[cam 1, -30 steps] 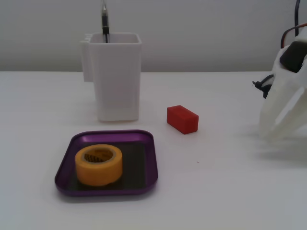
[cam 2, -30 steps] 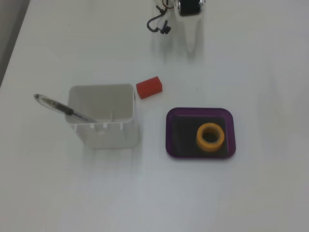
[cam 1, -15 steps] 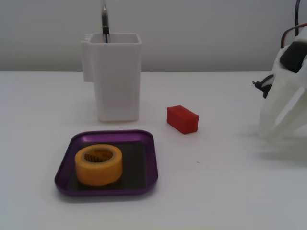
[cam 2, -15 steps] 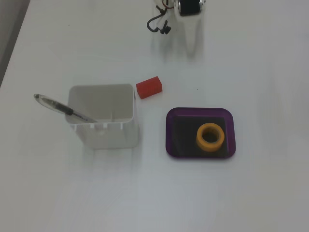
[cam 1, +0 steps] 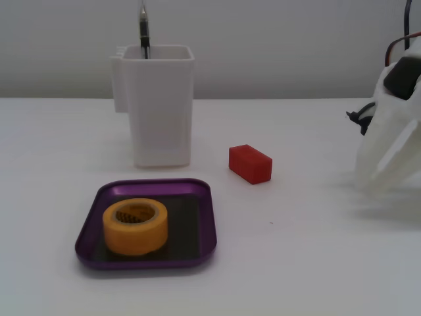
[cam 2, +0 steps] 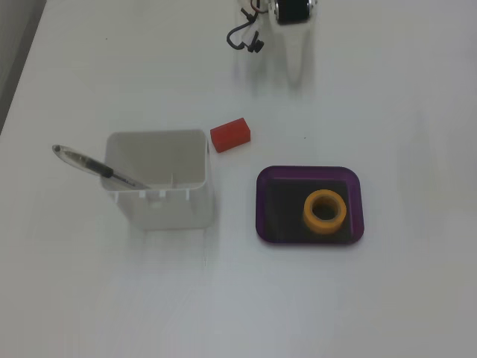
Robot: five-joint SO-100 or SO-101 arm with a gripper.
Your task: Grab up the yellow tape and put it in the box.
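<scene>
Yellow tape (cam 1: 135, 226) sits flat inside the box (cam 1: 204, 217), hollow core up, on the left half of the dark bottom in the low front fixed view; in the top-down fixed view it lies right of centre (cam 2: 326, 211) in the box (cam 2: 265, 205), clear of the rim. Judging by that, placement looks done, and the retreat is done too: the arm (cam 1: 395, 131) rests still, well clear of the box so nothing drags the roll out. Arm is at the right edge of the front view, well apart from the box, and touches no object. Gripper (cam 2: 296, 56) is blurred white at the top of the top-down view; it holds nothing, but whether the fingers are spread or pressed together cannot be told. The red block (cam 1: 250, 163) and white container (cam 1: 158, 105) with the pen (cam 2: 97, 168) stay out of the path.
</scene>
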